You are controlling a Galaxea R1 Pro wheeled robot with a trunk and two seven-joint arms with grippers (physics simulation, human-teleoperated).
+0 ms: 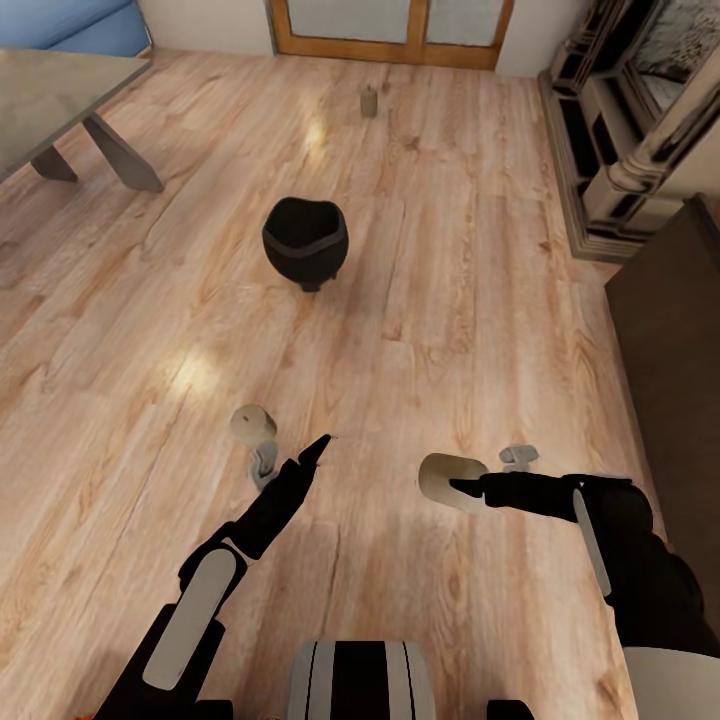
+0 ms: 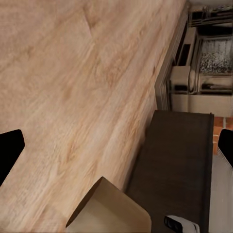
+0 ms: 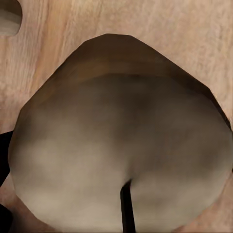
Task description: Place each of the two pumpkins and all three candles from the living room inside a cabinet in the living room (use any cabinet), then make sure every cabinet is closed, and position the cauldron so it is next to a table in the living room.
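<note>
One candle (image 1: 452, 482) is held clamped in the right gripper (image 1: 462, 487), lifted beside the cabinet (image 1: 675, 330) — presumably for stowing — while the left gripper (image 1: 318, 447) is kept parted wide, empty, near a second candle (image 1: 253, 423) beyond it.

Round black bulging cauldron (image 1: 305, 242) upright on the wood floor, short beige-grey cylindrical candle (image 1: 452, 481) with dark wick held off the floor, tipped sideways, second candle (image 1: 253, 423) nearby, third (image 1: 369, 101) far beyond, dark brown wooden cabinet (image 1: 672, 310) closed, grey-legged table (image 1: 60, 105) well apart.
</note>
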